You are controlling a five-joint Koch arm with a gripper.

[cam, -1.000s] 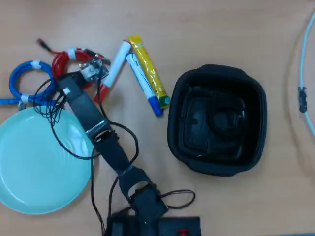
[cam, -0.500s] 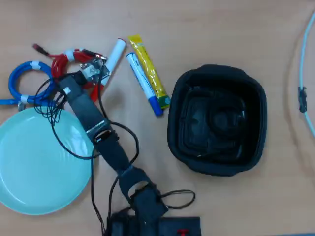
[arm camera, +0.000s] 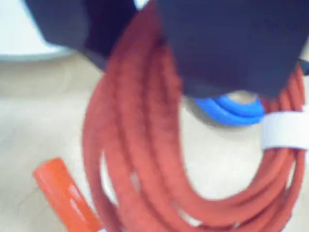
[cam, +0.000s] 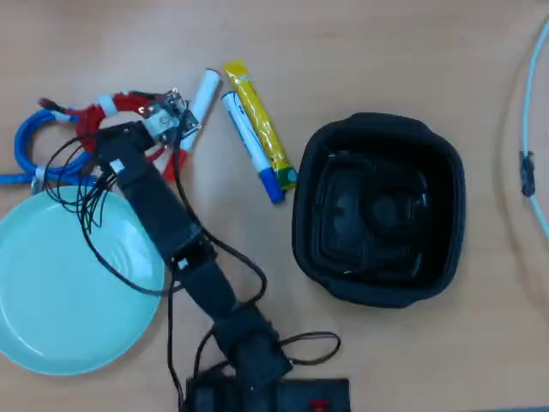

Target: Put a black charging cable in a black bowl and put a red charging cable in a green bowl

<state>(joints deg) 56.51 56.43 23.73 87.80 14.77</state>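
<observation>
In the overhead view my gripper is at the upper left, on the red charging cable, whose coil overlaps the blue cable. The wrist view shows the red charging cable running up between the two dark jaws of my gripper, which are shut on it, with its white band at the right. The green bowl lies just below, at the left edge. The black bowl sits to the right. A dark coil inside it looks like the black charging cable.
A white marker with a red cap, a blue-capped marker and a yellow sachet lie between the gripper and the black bowl. The red cap shows in the wrist view. A pale cord runs along the right edge.
The gripper has lifted, and the red coil has moved up with it over the blue cable. The white marker has hardly moved.
</observation>
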